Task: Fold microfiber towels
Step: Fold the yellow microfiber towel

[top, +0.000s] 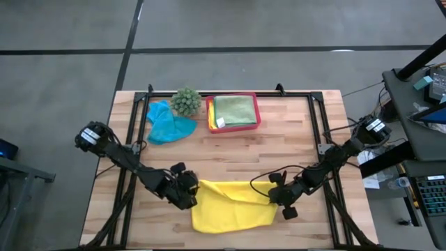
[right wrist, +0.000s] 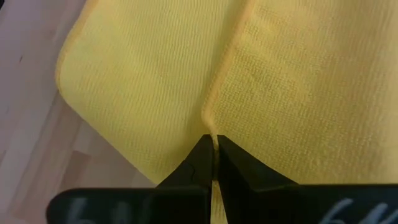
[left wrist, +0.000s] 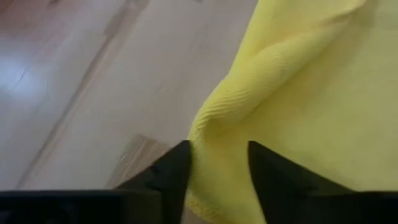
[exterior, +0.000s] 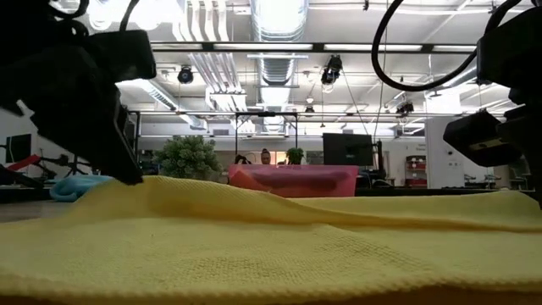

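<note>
**Setting: robotics lab in an open industrial hall**

Butcher-block table (top: 230,150) carries a black metal frame (top: 230,94) and stands on a grey concrete floor (top: 209,28). Past the left gripper (exterior: 127,174), the low view shows exposed silver ducts (exterior: 275,21), hanging lamps (exterior: 332,69), a dark monitor (exterior: 347,151) and a seated person (exterior: 267,157). A desk with cables (top: 418,104) sits beside the right arm.
</note>
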Robot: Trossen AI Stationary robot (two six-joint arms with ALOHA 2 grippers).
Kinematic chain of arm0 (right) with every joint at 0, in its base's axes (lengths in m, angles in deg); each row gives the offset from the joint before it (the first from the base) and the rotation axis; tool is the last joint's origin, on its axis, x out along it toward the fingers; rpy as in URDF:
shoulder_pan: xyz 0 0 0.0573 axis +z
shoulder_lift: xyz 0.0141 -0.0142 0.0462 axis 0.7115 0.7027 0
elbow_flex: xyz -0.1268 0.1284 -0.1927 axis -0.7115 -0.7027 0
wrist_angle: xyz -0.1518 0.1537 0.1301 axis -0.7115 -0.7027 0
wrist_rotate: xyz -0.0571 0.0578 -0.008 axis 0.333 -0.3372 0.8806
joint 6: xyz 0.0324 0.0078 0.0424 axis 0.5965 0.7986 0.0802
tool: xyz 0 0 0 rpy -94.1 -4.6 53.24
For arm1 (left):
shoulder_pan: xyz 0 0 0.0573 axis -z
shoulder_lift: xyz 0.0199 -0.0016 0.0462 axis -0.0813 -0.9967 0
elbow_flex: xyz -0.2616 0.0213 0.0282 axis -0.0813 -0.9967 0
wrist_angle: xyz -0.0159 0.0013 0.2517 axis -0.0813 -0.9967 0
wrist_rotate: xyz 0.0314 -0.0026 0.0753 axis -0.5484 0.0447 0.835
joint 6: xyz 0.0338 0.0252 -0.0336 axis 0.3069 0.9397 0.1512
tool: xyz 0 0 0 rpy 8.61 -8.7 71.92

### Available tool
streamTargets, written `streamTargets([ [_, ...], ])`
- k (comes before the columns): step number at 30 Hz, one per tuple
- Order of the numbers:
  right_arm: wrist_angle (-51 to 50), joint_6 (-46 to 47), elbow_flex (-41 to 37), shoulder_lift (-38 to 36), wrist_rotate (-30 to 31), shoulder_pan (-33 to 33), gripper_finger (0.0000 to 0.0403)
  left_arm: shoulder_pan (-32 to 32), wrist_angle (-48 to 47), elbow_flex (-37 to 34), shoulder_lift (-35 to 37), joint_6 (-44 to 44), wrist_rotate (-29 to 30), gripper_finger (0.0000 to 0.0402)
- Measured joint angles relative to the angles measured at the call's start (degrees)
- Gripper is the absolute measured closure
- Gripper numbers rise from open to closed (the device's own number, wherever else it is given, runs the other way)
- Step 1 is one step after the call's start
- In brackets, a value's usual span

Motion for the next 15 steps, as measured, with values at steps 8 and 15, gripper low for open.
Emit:
streamTargets([
  [8, 0.55, 0.66, -0.07, 0.0, 0.03, 0.0, 0.0394, 0.54, -0.12, 2.91, -0.1, 4.18, -4.43, 0.0388],
  [15, 0.84, 1.22, -0.09, 0.0, 0.52, -0.11, 0.0394, 1.44, 0.88, 8.1, -0.5, 6.29, -15.41, 0.0393],
])
